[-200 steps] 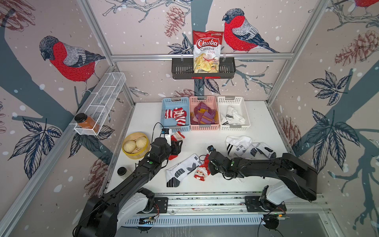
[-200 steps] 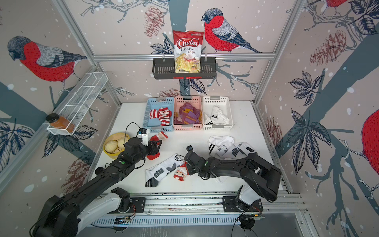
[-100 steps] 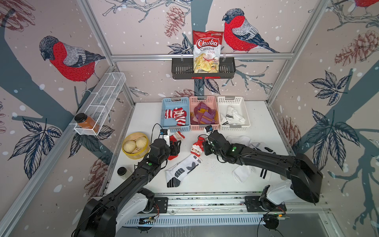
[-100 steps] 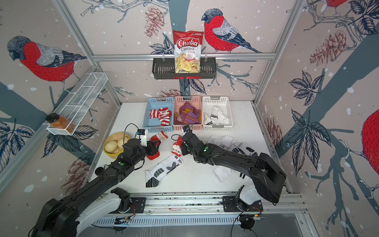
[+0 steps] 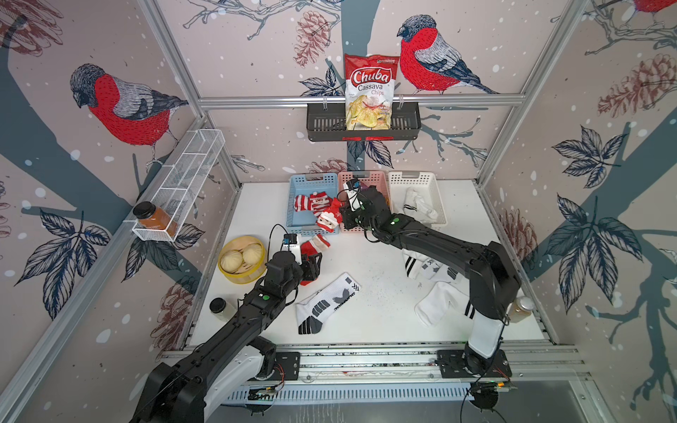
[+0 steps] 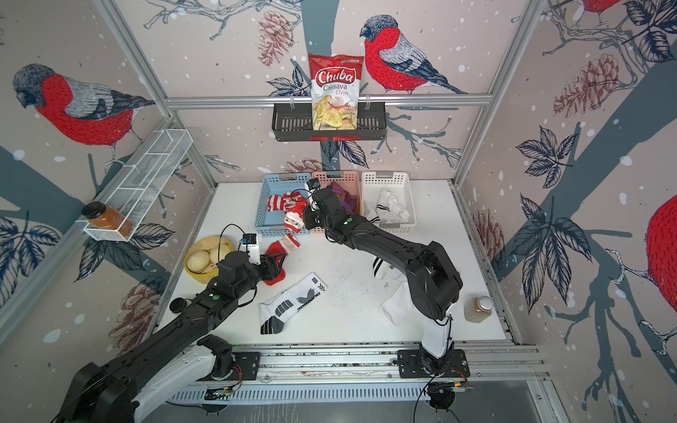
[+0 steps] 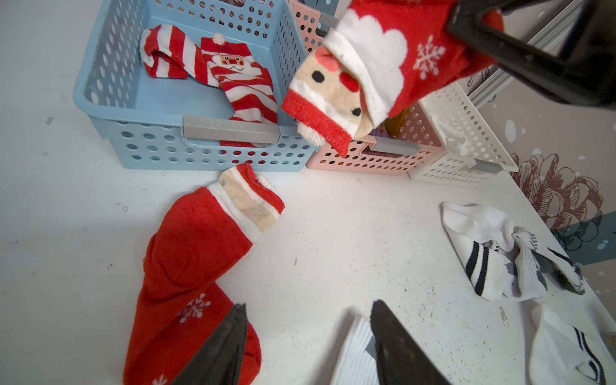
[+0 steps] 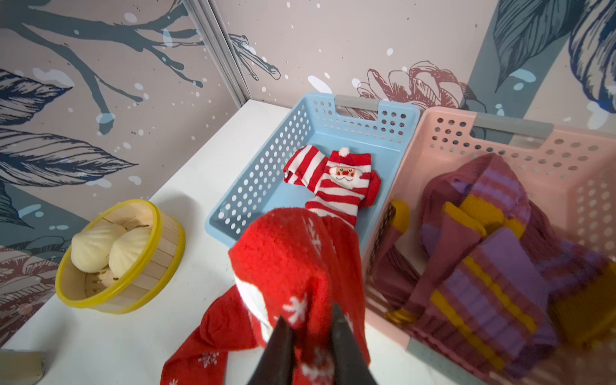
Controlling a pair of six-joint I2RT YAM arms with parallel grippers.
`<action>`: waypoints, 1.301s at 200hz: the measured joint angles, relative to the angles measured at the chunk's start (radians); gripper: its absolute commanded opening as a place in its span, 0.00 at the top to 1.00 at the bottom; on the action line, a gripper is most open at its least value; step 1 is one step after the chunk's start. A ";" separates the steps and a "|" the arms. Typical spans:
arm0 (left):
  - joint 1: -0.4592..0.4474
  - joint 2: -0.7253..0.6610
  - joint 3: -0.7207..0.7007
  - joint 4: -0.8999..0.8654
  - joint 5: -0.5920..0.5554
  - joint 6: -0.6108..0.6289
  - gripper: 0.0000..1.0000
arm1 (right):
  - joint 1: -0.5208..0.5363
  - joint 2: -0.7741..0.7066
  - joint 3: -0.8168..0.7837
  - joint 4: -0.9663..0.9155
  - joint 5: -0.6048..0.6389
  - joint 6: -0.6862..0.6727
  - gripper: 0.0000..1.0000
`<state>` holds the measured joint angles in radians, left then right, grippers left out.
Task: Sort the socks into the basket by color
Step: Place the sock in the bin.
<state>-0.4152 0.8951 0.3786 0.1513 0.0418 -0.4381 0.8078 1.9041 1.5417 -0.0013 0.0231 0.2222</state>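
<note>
My right gripper is shut on a red Santa sock. In both top views that sock hangs over the blue basket's near right corner. Red-and-white striped socks lie in the blue basket, maroon-purple ones in the pink basket, and a white one in the white basket. My left gripper is open and empty, low over the table, between a red snowflake sock and a white sock with black marks. More white socks lie at the right.
A yellow-rimmed steamer with buns stands left of my left arm, and a black-lidded jar near the table's front left. A bottle stands at the front right edge. A wire shelf hangs on the left wall.
My right gripper has carried the Santa sock from the front middle of the table back to the blue basket. The left arm has barely moved.
</note>
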 measured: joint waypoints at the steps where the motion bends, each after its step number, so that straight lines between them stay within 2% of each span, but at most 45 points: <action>1: 0.000 0.000 0.000 0.000 0.000 0.000 0.40 | -0.001 0.003 0.003 0.000 -0.001 -0.001 0.79; 80: 0.000 -0.048 -0.010 -0.006 -0.016 -0.003 0.40 | -0.052 0.339 0.401 -0.032 -0.202 -0.010 0.79; 106: 0.000 -0.057 -0.013 -0.008 -0.019 -0.007 0.40 | -0.062 0.433 0.513 -0.070 -0.231 -0.003 0.73; 122: 0.000 -0.063 -0.014 -0.012 -0.020 -0.007 0.39 | -0.067 0.471 0.550 -0.089 -0.238 0.016 0.64; 134: 0.000 -0.066 -0.016 -0.015 -0.022 -0.007 0.39 | -0.073 0.489 0.563 -0.098 -0.243 0.019 0.61; 152: 0.000 -0.066 -0.016 -0.028 -0.024 -0.007 0.39 | -0.082 0.498 0.566 -0.111 -0.257 0.041 0.57; 187: 0.000 -0.066 -0.016 -0.035 -0.027 -0.008 0.39 | -0.094 0.456 0.513 -0.110 -0.258 0.042 0.57; 260: 0.000 -0.045 -0.016 -0.035 -0.042 -0.010 0.39 | -0.101 0.126 0.119 -0.002 -0.231 0.066 0.56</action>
<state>-0.4152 0.8497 0.3630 0.1158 -0.0006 -0.4477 0.7067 2.0304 1.6608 -0.0029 -0.2081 0.2878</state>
